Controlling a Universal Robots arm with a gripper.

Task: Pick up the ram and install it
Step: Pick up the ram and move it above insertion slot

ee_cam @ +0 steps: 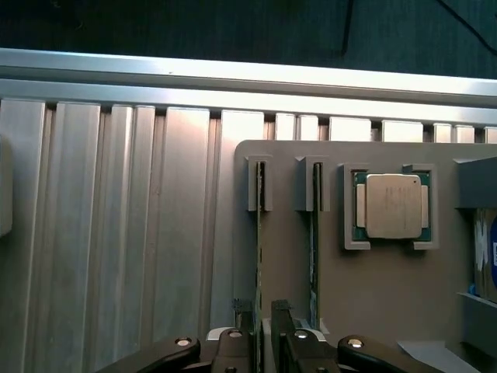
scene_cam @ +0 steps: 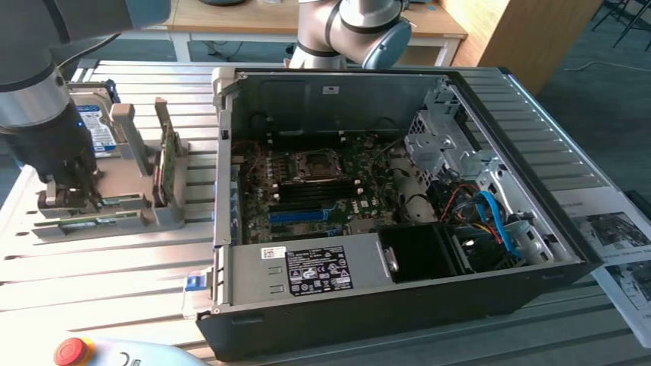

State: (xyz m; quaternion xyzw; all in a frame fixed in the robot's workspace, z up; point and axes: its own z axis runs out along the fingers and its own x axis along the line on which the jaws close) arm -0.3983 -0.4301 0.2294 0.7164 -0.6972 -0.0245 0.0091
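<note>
Hand (ee_cam: 262, 312) is down over the grey holder (ee_cam: 373, 287) on the table (scene_cam: 102, 282), to the exterior view's left of the open computer case (scene_cam: 336, 324) — fingers (ee_cam: 244, 315) apart, one on each side of the ram (ee_cam: 258, 233), and I judge nothing is gripped. The ram stands on edge in its slot, long axis running straight out between the fingers. Just beside it stands the matching stick (ee_cam: 314, 249); the pocket beyond that holds a processor (ee_cam: 392, 206). The motherboard (scene_cam: 315, 191) lies flat inside the case — well apart from the hand.
</note>
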